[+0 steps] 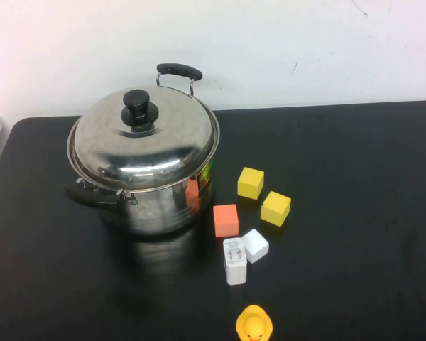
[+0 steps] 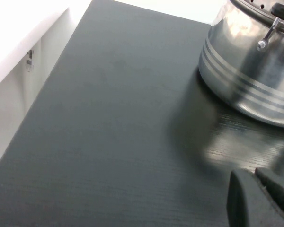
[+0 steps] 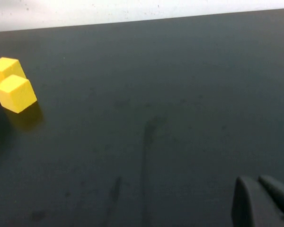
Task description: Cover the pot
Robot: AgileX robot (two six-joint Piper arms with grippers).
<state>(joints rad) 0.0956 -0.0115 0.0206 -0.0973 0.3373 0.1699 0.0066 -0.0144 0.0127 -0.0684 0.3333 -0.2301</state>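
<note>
The large steel pot (image 1: 163,209) stands at the back left of the black table, with black side handles at its back (image 1: 179,71) and front left (image 1: 85,193). The domed steel lid (image 1: 145,142) with a black knob (image 1: 136,106) rests on top of the pot and covers its mouth. Neither arm shows in the high view. My left gripper (image 2: 256,174) is shut and empty, low over the table a little way from the pot's wall (image 2: 251,80). My right gripper (image 3: 258,180) is shut and empty over bare table, well away from the pot.
Two yellow blocks (image 1: 250,182) (image 1: 275,208), an orange block (image 1: 226,220), a white block (image 1: 255,245) and a white charger (image 1: 235,264) lie right of the pot. A yellow duck (image 1: 254,325) sits at the front edge. The yellow blocks (image 3: 14,93) show in the right wrist view.
</note>
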